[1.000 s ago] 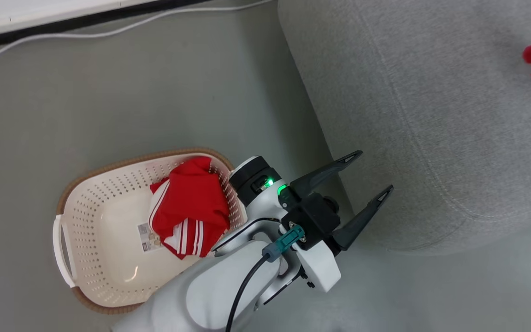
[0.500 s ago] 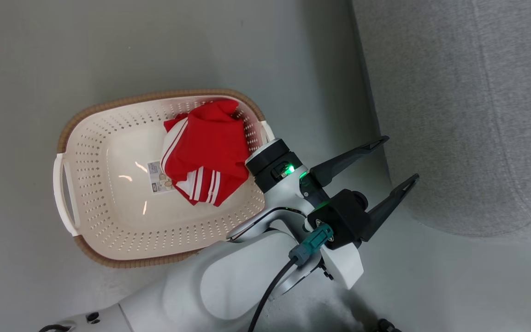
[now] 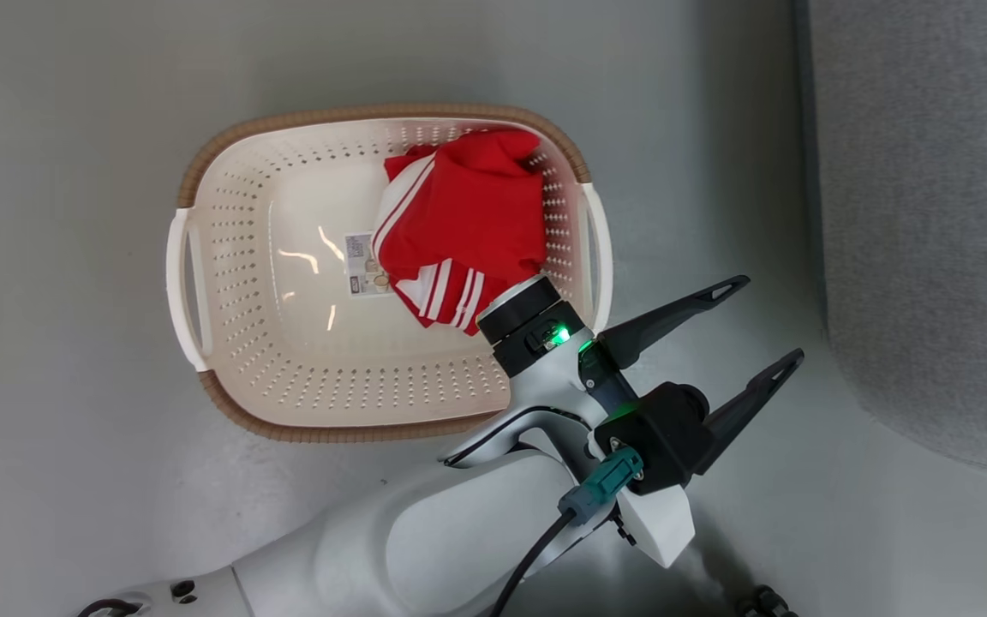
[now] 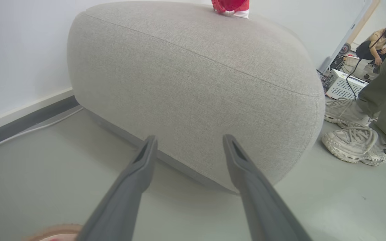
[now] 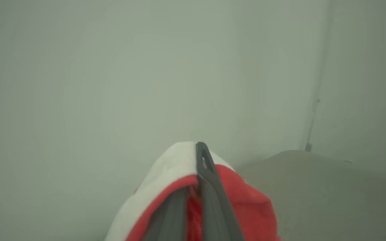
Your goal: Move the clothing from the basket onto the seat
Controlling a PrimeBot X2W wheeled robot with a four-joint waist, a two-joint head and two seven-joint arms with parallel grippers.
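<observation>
Head camera has swung in the last second: the cream perforated plastic laundry basket with the brown woven rim has gone from the lower left to the middle of my head view, and the big grey fabric sofa has slid to the right edge. That's my view turning, nothing on the floor has shifted. The left jaws are spread wide and empty, same as a second ago, hanging over bare floor between the basket's right handle and the sofa. In the basket, one bright red fabric garment with white stripes lies bunched against the right wall, its edge over a small paper label. On the right wrist view the right jaws are clenched on a second red garment with white trim, cloth draped either side of the fingers, background a blur. The left wrist view catches a red-and-white bundle up on top of the sofa; I reckon that's the same piece, reaching the seat. So I call it about half done: one piece at the sofa, one to fetch, and this look back at the basket sets up that pick. No table in play, just a smooth grey-green floor. Around it: a white wall with dark skirting, a pale cable running along it, and beside the sofa's far end a person's pale trainers and olive trouser legs, so I'll mind that side.
</observation>
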